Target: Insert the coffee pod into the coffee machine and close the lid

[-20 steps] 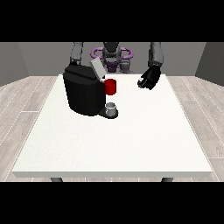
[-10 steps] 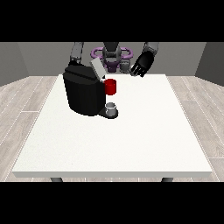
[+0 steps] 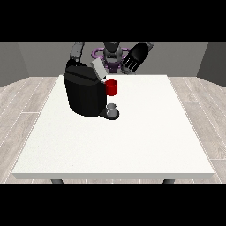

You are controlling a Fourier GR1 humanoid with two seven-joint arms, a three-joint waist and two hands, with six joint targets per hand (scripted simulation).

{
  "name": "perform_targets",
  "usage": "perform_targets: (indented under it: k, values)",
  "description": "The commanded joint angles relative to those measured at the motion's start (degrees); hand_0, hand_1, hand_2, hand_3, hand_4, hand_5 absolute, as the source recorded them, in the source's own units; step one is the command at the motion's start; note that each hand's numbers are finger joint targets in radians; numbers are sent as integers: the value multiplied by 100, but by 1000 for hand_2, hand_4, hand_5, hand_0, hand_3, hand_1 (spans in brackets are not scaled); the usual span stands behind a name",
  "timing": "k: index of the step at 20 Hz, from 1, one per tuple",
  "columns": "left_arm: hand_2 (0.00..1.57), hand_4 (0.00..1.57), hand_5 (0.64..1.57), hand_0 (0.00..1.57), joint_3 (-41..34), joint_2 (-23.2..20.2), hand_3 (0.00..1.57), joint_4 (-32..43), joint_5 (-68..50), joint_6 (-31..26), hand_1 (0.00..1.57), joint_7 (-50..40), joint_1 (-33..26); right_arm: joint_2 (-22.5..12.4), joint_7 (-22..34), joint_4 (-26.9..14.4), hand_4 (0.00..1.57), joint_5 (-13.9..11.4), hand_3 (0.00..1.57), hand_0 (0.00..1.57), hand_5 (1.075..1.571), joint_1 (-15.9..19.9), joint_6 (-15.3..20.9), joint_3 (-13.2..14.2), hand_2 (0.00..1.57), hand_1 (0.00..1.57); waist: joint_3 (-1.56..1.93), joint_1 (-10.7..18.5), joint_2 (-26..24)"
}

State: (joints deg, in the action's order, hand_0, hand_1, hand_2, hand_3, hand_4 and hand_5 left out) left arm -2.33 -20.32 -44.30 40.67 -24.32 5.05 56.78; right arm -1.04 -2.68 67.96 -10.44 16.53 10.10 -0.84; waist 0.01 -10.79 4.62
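1. The coffee machine (image 3: 84,93) stands on the white table (image 3: 132,141), toward the robot's side and left of centre in the view. Its lid (image 3: 98,70) is tilted up and open, which leaves the slot accessible for loading.
2. A red thing at the machine (image 3: 111,87) sits at its front face. Below it a small grey thing (image 3: 113,108) rests on the machine's base; this is not the coffee pod.
3. The hand at the view's right (image 3: 134,59) hangs raised above the far table edge, near the lid and to its right. Its fingers are curled around the small coffee pod, which is held in it. Judgement: it is carrying the pod to the machine to insert it.
4. The hand at the view's left is hidden behind the machine; only its arm (image 3: 76,53) shows. Its fingers cannot be judged.
5. Judgement: the lid closure is not yet done.
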Motion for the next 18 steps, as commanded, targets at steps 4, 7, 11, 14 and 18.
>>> perform_targets:
  k: [4, 7, 11, 14, 18]
  values:
    - [1287, 488, 1571, 1256, -433, -267, 1265, 240, -164, -270, 1256, -529, 939, 76, 197, 352, 0, -3, 0, 0, 1571, 340, 27, -52, 0, 0, 1, -449, 254]
    - [1247, 484, 1571, 1155, -386, -348, 1266, 268, -97, -222, 1155, -272, 987, 41, 374, 484, 0, -172, 0, 0, 1571, 432, 168, -83, 0, 0, 0, -484, 480]
    - [1288, 475, 1571, 1222, -517, -767, 1238, 481, -15, -80, 1222, 8, 1007, -31, 554, 834, 269, -111, 0, 0, 1571, 700, 142, -19, 0, 0, -3, -652, 851]
    - [1303, 465, 1571, 1265, -453, -335, 1256, 396, -13, 26, 1265, -356, 1201, -226, 267, 598, 186, 52, 0, 0, 1571, 663, -115, 143, 0, 0, 1, -653, 859]
    - [1286, 487, 1571, 1195, -433, -717, 1247, 563, 98, 12, 1195, 121, 1062, -286, 378, 883, 0, 108, 0, 0, 1571, 737, -81, 235, 0, 0, -2, -762, 1132]
